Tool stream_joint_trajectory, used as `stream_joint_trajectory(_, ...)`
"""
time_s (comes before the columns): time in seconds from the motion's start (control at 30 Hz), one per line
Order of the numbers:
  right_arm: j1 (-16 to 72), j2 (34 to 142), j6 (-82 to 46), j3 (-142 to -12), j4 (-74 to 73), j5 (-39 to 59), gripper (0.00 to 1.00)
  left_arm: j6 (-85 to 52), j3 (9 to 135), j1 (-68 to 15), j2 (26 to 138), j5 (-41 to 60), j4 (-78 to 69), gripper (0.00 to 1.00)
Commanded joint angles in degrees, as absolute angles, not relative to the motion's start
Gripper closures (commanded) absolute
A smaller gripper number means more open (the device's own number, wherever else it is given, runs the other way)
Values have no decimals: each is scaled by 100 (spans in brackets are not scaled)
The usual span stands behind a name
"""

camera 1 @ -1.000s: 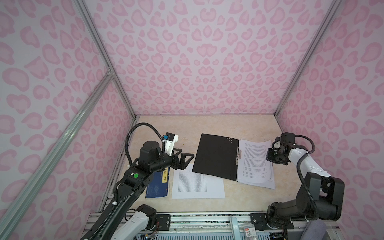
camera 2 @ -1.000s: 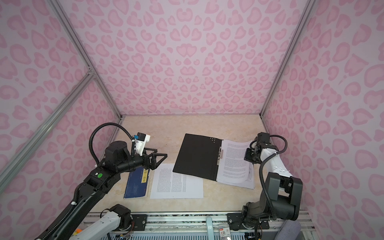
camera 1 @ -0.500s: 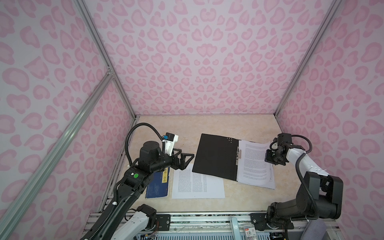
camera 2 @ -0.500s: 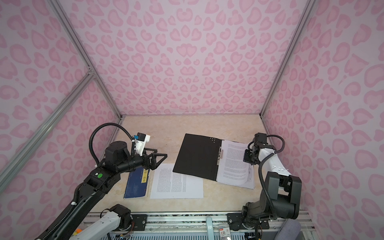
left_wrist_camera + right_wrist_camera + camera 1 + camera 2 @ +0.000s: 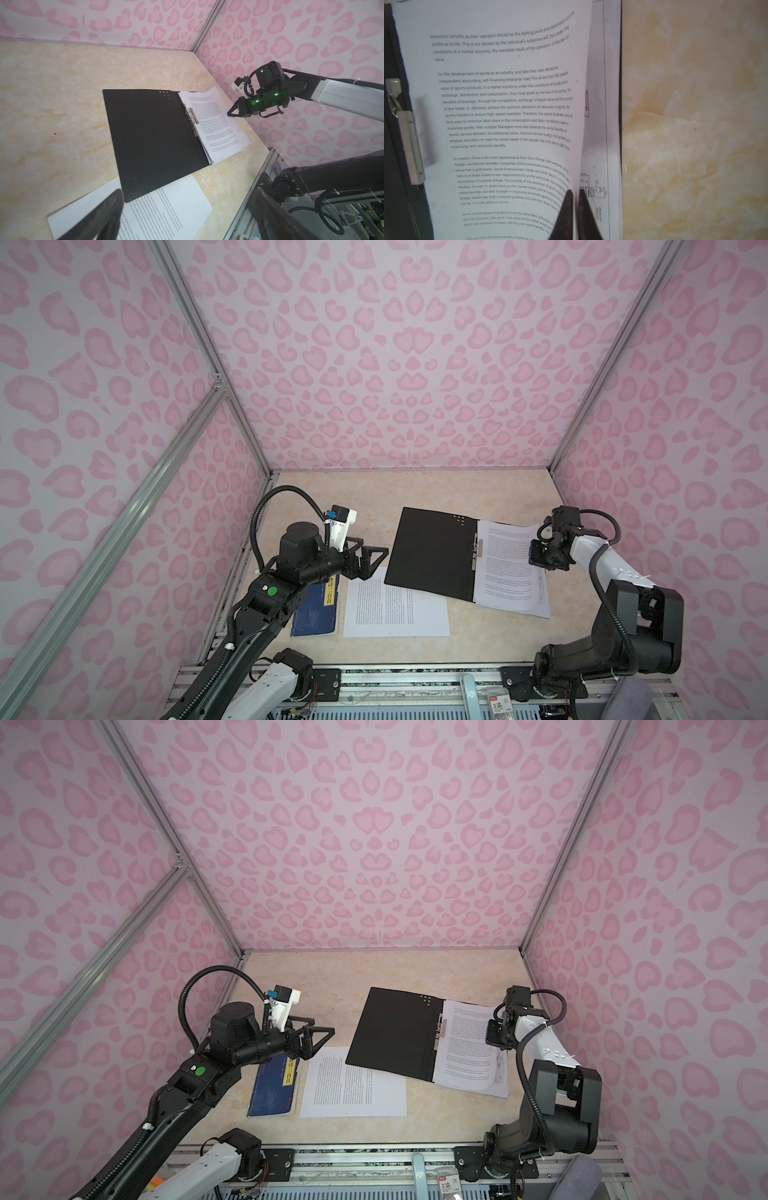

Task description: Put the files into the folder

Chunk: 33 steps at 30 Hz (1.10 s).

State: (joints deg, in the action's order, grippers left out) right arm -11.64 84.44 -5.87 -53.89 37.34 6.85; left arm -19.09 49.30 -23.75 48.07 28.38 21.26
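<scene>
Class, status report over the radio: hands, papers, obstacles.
Left hand open. Right hand at lifted top page, grip unclear. Folder open; one sheet outside, under its corner.

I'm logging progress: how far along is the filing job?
Done: the folder lies open with a stack of sheets on its right half. In hand: the right gripper sits at the raised edge of the top sheet, jaws slightly apart; grip unclear. Remaining: one loose sheet lies partly under the folder; the left gripper hovers open, empty.
</scene>
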Motion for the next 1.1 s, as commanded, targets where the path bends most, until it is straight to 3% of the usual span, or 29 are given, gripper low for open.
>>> stream_joint_trajectory(0.0,-1152,8388,-742,-5373,3757,456,58,-1917,4921,-2378,4811,2708,2059,2)
stream_joint_trajectory(0.1,-1253,8243,-925,-5316,3699,389,40,-2004,4927,-2374,4825,2460,2142,2)
stream_joint_trajectory(0.23,-1463,7969,-1141,-5288,3621,562,33,-2195,4915,-2378,4863,2150,2266,2)
stream_joint_trajectory(0.33,-1117,7698,-1192,-5414,3596,523,34,-2396,4801,-2373,4938,2005,2374,2)
stream_joint_trajectory(0.5,342,7774,-1392,-5752,3408,554,37,-2764,4519,-2377,5634,1748,3381,2)
stream_joint_trajectory(0.77,2689,9273,-1720,-6148,2197,1154,39,-3205,4586,-2386,7163,964,3227,2)
stream_joint_trajectory(1.07,3283,10367,-1762,-6150,1441,1798,48,-3259,5374,-2382,8764,435,3202,2)
